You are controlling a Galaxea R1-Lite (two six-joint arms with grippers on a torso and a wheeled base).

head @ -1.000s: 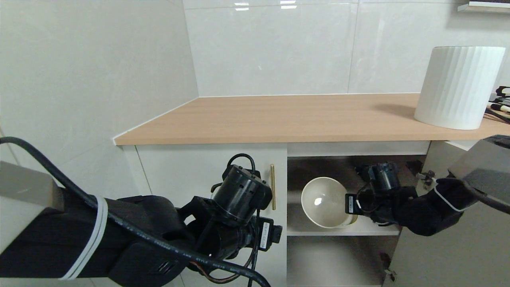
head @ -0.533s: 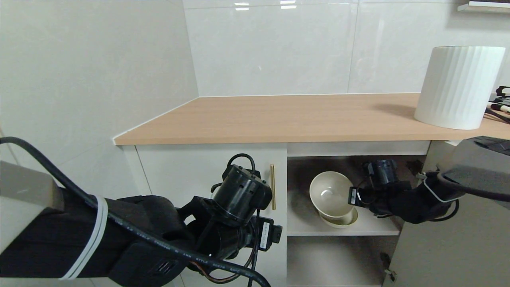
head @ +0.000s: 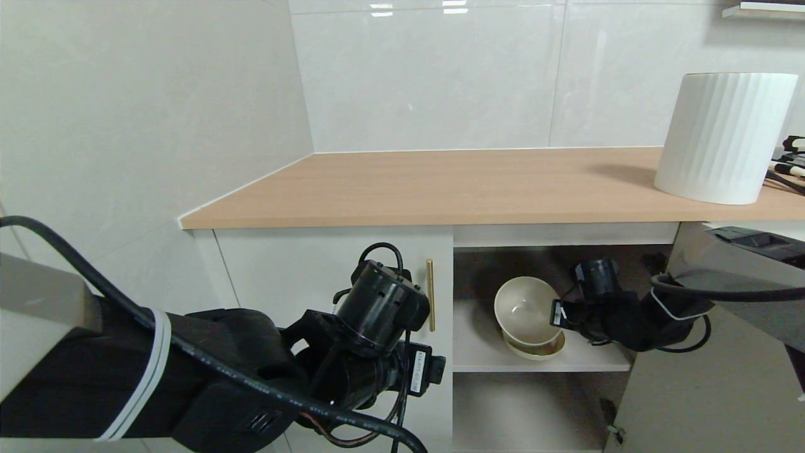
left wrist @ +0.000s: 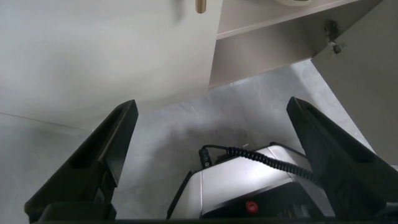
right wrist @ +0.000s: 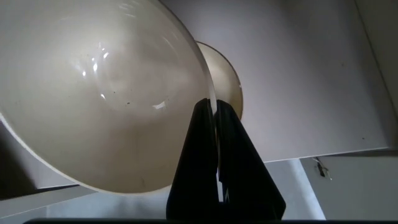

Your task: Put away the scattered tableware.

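Cream bowl (head: 526, 306) hangs tilted, rim pinched by the right end effector (head: 556, 313), over a dish (head: 546, 348) on the shelf (head: 478, 358); left end effector (left wrist: 208, 109) gapes empty.

Matte black arms (head: 239, 358), cylindrical wrist housings (head: 382, 306), looped black cables (head: 75, 264), white bands (head: 144, 377), flat black fingers (left wrist: 93, 163)

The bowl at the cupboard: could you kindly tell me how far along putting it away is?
Done: the cupboard door stands open and a small dish sits on the shelf. In hand: the right pincer holds the bowl by its rim, tilted over that dish. Left: set it down, let go.
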